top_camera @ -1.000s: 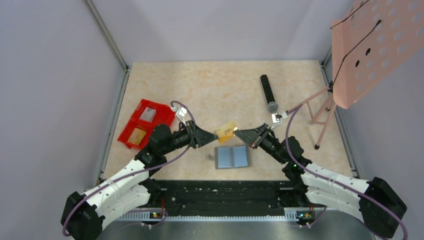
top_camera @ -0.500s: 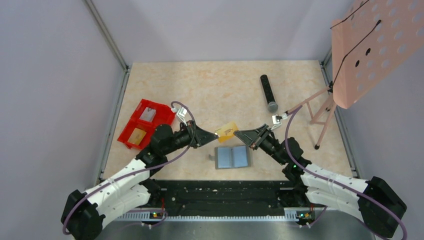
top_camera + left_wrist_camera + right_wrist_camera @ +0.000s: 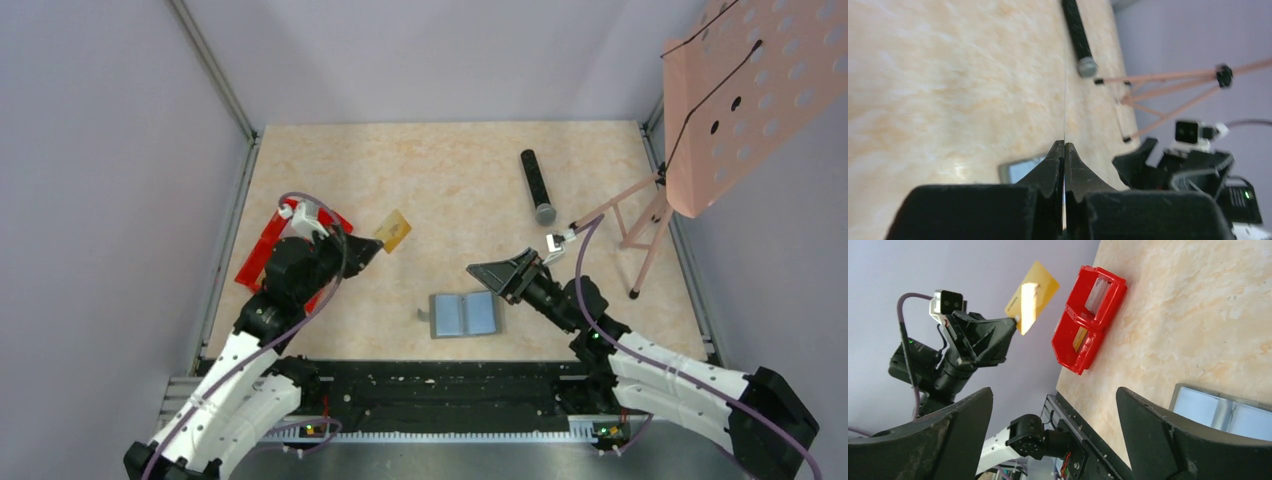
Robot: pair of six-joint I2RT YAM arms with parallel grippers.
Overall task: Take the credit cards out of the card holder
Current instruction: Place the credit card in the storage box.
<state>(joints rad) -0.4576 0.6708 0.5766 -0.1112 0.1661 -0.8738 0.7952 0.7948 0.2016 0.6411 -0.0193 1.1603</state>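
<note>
The card holder (image 3: pixel 465 313) lies open on the table, its pale blue panels up; it also shows in the right wrist view (image 3: pixel 1223 410). My left gripper (image 3: pixel 372 247) is shut on a yellow credit card (image 3: pixel 397 231), held in the air just right of the red bin. That card appears edge-on as a thin line (image 3: pixel 1064 100) above the left gripper (image 3: pixel 1064 145), and flat-on (image 3: pixel 1033 296) in the right wrist view. My right gripper (image 3: pixel 495 272) hovers open and empty just above and right of the holder, its jaws (image 3: pixel 1054 395) wide apart.
A red two-compartment bin (image 3: pixel 262 255) with a card in each compartment sits at the left edge, partly under my left arm. A black microphone (image 3: pixel 537 186) lies at the back right. A pink stand (image 3: pixel 650 215) occupies the right side.
My right gripper let go of the yellow card and opened wide. The left arm, shut on the card, swung it left and back toward the red bin.
</note>
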